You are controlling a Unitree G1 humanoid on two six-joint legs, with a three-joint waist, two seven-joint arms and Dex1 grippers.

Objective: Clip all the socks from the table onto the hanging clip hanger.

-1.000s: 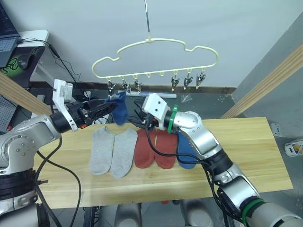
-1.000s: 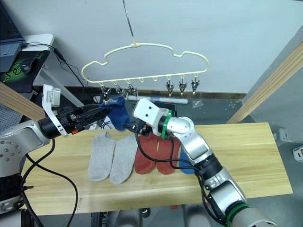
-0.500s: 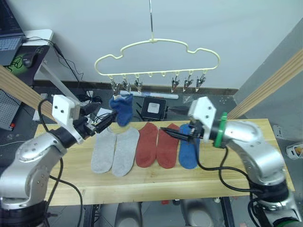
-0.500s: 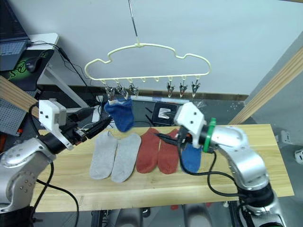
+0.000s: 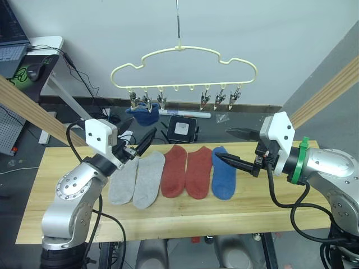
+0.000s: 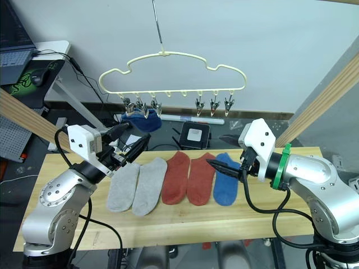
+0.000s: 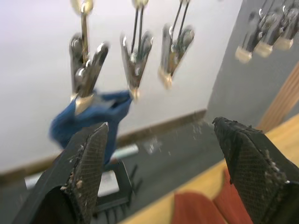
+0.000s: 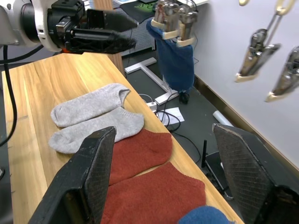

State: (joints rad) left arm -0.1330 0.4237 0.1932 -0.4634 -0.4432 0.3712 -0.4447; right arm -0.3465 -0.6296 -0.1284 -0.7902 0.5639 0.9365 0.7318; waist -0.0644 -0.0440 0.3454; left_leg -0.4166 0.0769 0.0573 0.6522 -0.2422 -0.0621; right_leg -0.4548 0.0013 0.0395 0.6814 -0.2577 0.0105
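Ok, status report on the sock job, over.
Left gripper open, empty. Right gripper open, empty, over the table. One blue sock clipped on the clip hanger; five socks on the table. Nothing in the way.

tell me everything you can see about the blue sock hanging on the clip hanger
The blue sock is a short ankle sock of soft, dark blue fabric. It hangs bunched from the leftmost silver clips of the pale yellow clip hanger, above the back edge of the wooden table and clear of the socks lying there. The left wrist view shows a clip pinching its top edge. The left hand is open just below it, not touching.
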